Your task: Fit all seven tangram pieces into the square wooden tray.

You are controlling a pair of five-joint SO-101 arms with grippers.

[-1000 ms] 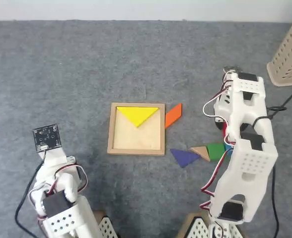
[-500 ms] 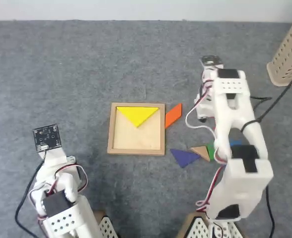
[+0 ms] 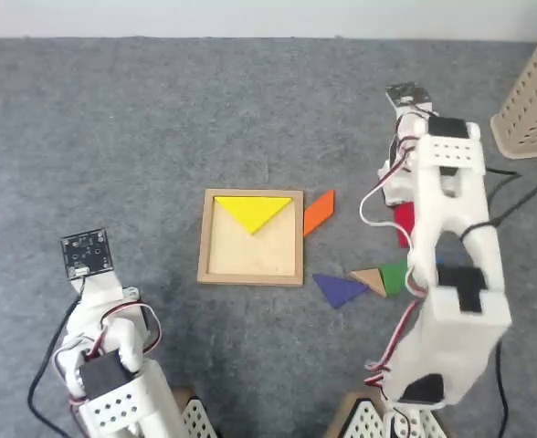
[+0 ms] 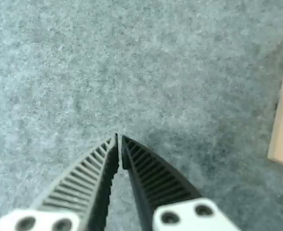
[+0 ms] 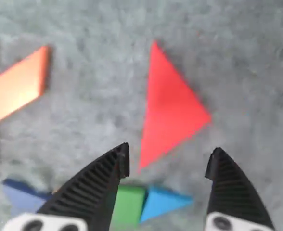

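Tray (image 3: 203, 239), square and wooden, lies flat near the middle of the grey tabletop (image 3: 113, 119). Inside it a yellow triangle (image 3: 252, 212) rests with its long edge against the far rim and its tip pointing toward the arms, while the tray floor around it is bare wood. An orange parallelogram (image 3: 319, 212) lies on the tabletop just beside the tray's right rim, slanted. Nearer the arms and to the right of the tray, a dark blue triangle (image 3: 340, 289), a tan triangle (image 3: 371, 279) and a green square (image 3: 395, 276) lie in a row close together. The tan triangle touches the green square. In the right wrist view a light blue triangle (image 5: 163, 201) lies against the green square's other side.

A red triangle (image 5: 173, 110) lies apart from the row, to the right of the orange parallelogram. In the high view it is partly covered by the right arm (image 3: 447, 228), which stretches out over the loose pieces. The right gripper (image 5: 170, 150) hangs above the red triangle with its jaws spread wide, and the piece's near edge lies between the tips. It holds nothing.

The left arm (image 3: 104, 365) is folded near its base, well away from the tray. The left gripper (image 4: 120, 139) points at bare tabletop with its jaws pressed nearly together and nothing between them. A strip of the tray's rim shows off to one side of it.

A perforated beige container (image 3: 529, 100) stands at the far right edge of the tabletop.
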